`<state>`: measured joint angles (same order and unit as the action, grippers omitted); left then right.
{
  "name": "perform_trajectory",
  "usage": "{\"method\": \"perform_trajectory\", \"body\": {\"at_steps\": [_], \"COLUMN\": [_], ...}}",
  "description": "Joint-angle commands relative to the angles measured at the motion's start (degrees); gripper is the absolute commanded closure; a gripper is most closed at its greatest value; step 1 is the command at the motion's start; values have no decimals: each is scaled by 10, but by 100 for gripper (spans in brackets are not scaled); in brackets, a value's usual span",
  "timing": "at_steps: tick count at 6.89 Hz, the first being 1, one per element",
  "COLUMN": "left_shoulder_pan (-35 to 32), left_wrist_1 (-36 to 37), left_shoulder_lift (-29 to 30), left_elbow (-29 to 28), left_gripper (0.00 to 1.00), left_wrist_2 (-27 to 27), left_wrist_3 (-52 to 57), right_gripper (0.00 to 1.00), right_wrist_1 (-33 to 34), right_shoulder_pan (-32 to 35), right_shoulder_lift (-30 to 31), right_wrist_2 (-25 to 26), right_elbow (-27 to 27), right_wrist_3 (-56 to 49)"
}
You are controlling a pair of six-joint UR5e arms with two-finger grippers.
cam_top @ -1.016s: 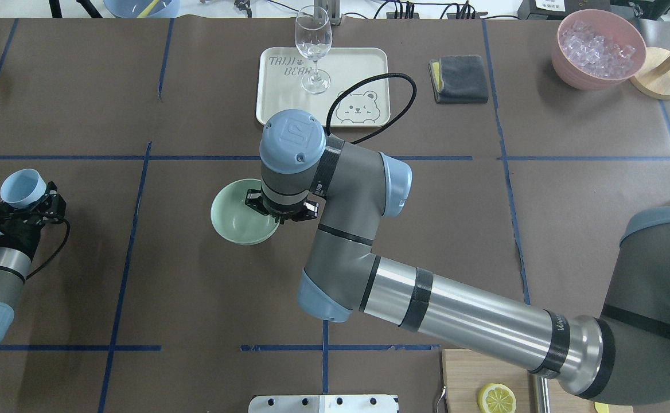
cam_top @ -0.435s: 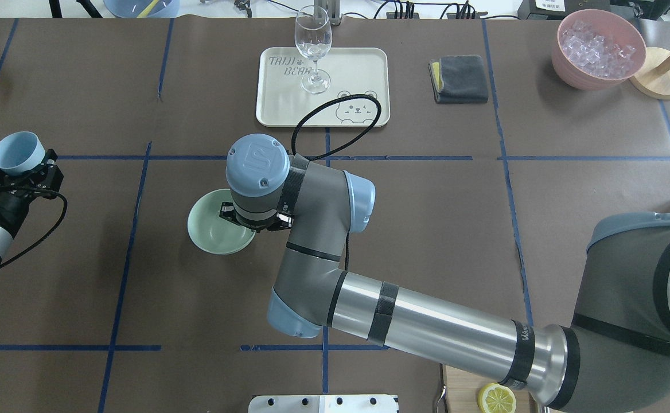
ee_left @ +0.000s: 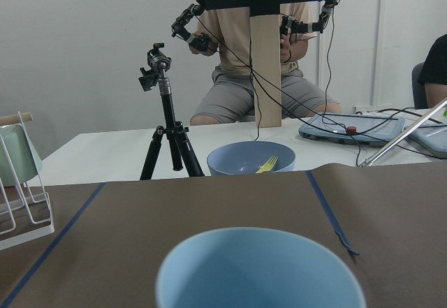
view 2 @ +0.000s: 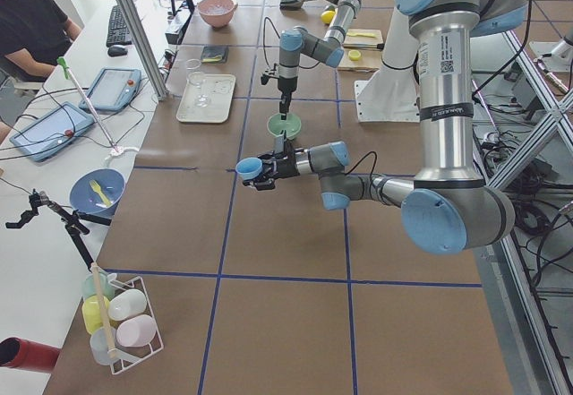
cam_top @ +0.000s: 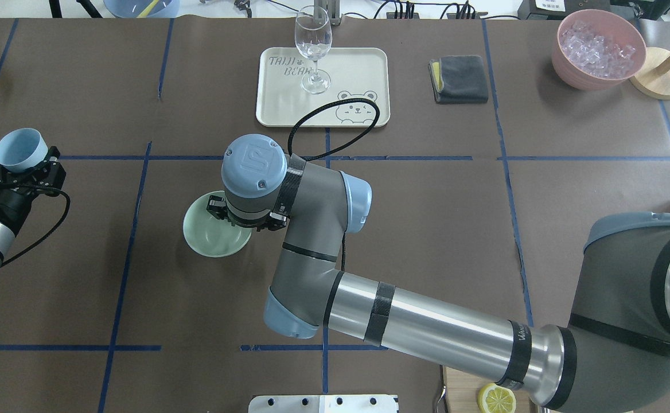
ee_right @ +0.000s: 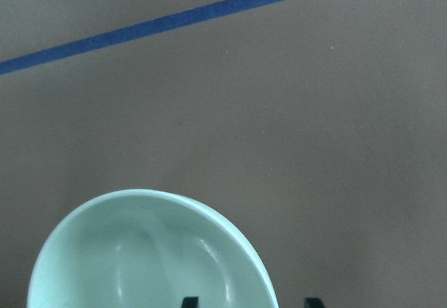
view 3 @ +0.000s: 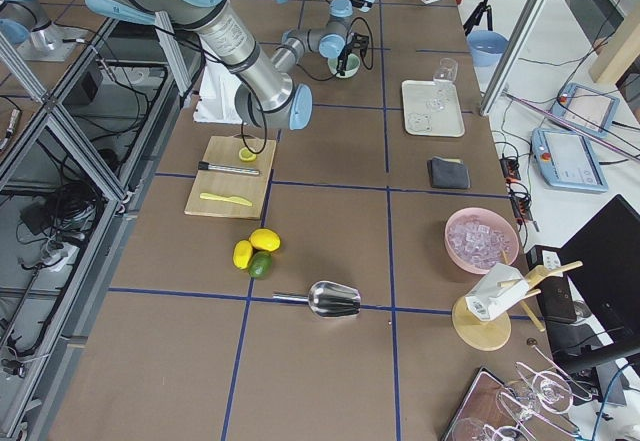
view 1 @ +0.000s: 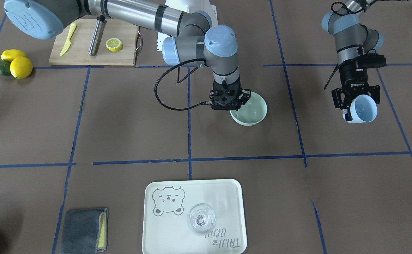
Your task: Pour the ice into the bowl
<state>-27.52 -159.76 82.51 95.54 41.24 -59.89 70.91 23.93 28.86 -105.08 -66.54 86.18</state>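
Seen from the front, the right gripper (view 1: 233, 107) was opening at the rim of the empty mint-green bowl (view 1: 252, 112) near the table's middle. The left gripper (view 1: 355, 105) clasped a tilted blue cup (view 1: 364, 110); whether it held ice could not be told. Overhead, the pink container (cam_top: 567, 71) held icy chunks at the far right

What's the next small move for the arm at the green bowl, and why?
Probably the right gripper should finish releasing the bowl and move away from it: its jaws are already opening at the rim.

Robotics lab, tape-gridded table (cam_top: 427, 229), camera tripod (ee_left: 166, 109)
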Motion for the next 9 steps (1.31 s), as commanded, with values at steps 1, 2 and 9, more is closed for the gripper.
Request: {"method": "perform_trajectory", "body": {"at_steps": [1,2,9], "left_shoulder_pan": [4,4,146], "left_wrist_1": [0,1,111], "left_shoulder_lift": [22,35,107], "left_elbow": [3,2,32], "left_gripper": [100,100,100], "left_wrist_2": [16,15,-219], "left_wrist_3": [74,114,265], "right_gripper": [0,0,0], "right_wrist_1": [4,4,2], "right_shoulder_pan": [16,26,83], "right_shoulder_lift": [18,63,259], "right_wrist_2": [-7,-10,-71], "right_elbow": [-38,-93,-283], "right_wrist_3": [0,-1,-39]}}
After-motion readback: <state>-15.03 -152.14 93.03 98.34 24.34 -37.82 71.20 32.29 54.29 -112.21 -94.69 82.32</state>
